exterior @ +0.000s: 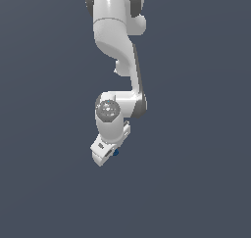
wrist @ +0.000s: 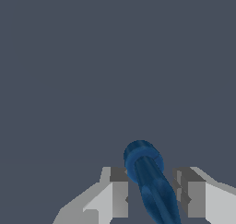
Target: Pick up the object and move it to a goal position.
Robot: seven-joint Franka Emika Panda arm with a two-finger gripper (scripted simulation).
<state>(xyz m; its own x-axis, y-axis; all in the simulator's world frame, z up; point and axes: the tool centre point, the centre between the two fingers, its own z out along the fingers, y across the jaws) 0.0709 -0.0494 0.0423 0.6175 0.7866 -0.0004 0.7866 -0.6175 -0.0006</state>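
Observation:
The object (wrist: 146, 172) is a dark blue elongated lump with a rounded end. In the wrist view it lies slanted between my two grey fingertips and seems to touch both pads. My white gripper (wrist: 152, 174) is closed around it. In the exterior view the gripper (exterior: 103, 156) hangs tilted at the end of the white arm, and only a small blue spot of the object (exterior: 115, 153) shows at its side. The rest of the object is hidden by the hand.
Plain dark grey-blue ground (exterior: 196, 183) fills both views. The white arm (exterior: 115, 46) comes down from the top of the exterior view. No goal marker or other thing shows.

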